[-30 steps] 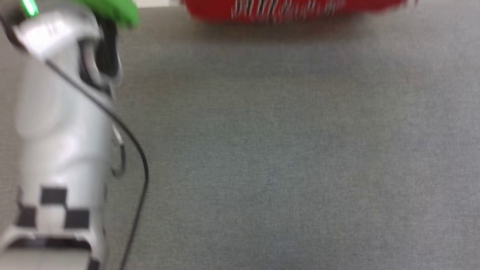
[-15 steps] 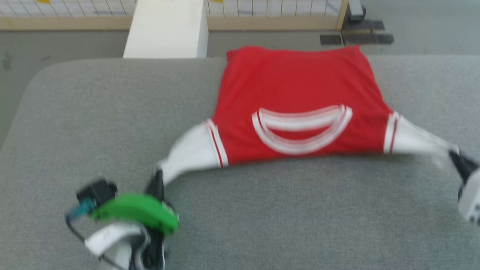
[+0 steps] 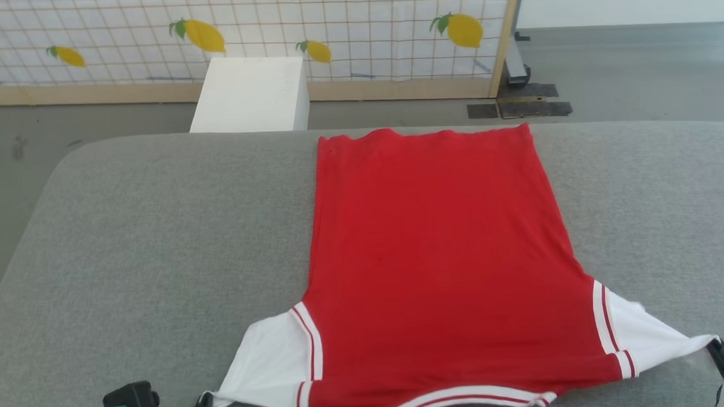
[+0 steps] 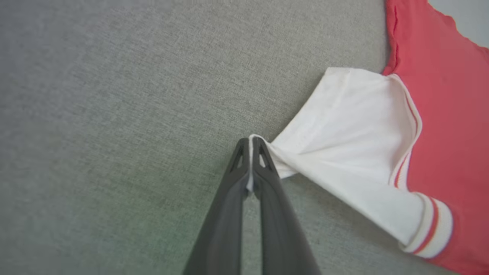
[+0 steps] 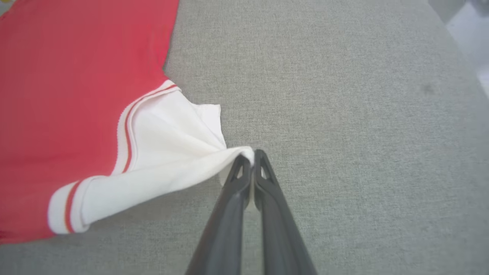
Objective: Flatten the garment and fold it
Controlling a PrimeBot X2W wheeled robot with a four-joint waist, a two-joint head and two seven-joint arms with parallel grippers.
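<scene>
The garment [image 3: 436,255] is red with white sleeves and lies spread back-up on the grey padded table [image 3: 158,235]. Its hem is at the far edge and its striped collar at the near edge. My left gripper [image 3: 204,404] is at the lower left. In the left wrist view it [image 4: 251,142] is shut on the tip of the white left sleeve [image 4: 355,126], drawn taut. My right gripper [image 3: 715,345] is at the lower right. In the right wrist view it [image 5: 253,154] is shut on the tip of the other white sleeve [image 5: 168,141], also taut.
A white box [image 3: 251,93] stands on the floor behind the table's far edge. Behind it is a lemon-patterned screen [image 3: 332,30] in a wooden frame. Bare grey table lies to the left and right of the garment.
The head camera has swung, so the whole picture has shifted. The garment now lies stretched out longer, with the collar at the near edge. Both grippers still grip the sleeve tips.
</scene>
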